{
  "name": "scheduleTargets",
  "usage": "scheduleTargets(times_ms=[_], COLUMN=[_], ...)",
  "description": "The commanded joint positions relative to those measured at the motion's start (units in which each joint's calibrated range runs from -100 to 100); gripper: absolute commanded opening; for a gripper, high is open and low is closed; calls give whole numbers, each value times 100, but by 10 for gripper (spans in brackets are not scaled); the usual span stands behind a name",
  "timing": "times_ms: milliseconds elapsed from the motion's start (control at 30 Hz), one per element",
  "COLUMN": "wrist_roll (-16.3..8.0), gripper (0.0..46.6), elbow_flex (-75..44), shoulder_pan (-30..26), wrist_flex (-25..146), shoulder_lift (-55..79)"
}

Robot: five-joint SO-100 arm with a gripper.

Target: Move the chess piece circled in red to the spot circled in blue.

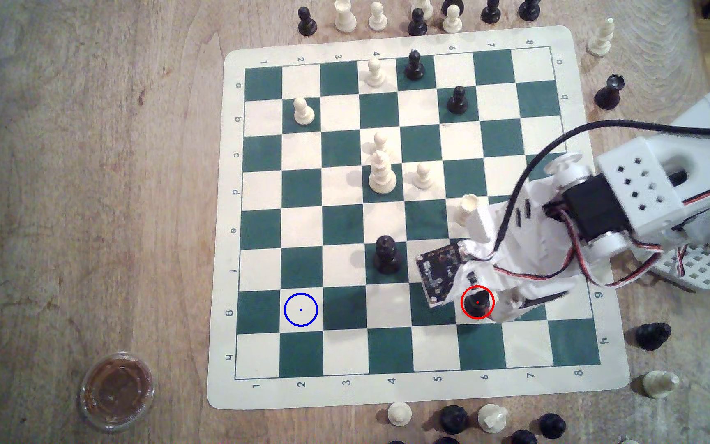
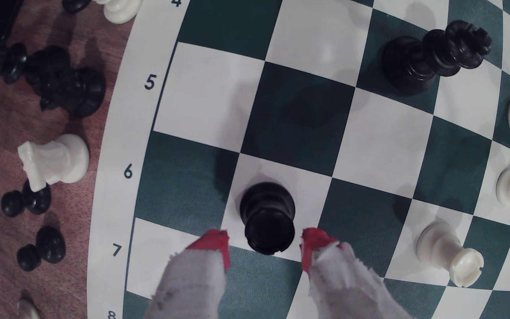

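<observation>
My gripper (image 2: 265, 245) stands open with its red-tipped fingers (image 2: 214, 242) on either side of the chess piece (image 2: 267, 214), apart from it, far from the spot (image 1: 300, 309).

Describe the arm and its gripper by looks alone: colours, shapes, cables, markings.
The arm is white printed plastic: a boxy link with small square holes and black servo blocks at the joints. A thick black cable arcs above it, and red, white and black wires loop below. A small black circuit board sits beside the gripper, whose fingers are wrapped in frayed grey-white material with red tips.
</observation>
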Motion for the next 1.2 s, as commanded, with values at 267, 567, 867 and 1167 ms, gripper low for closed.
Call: scheduleTargets(times_ms=[267,567,867,1167], wrist_roll=[-10,-20,-39,-117], gripper=[122,90,16,4], elbow_flex=[-440,-431,-458,-2380], shoulder_pan=[18,-29,-84,-107], wrist_flex=[-360,-459,-393,836], shoulder_lift=[283,385,300,445])
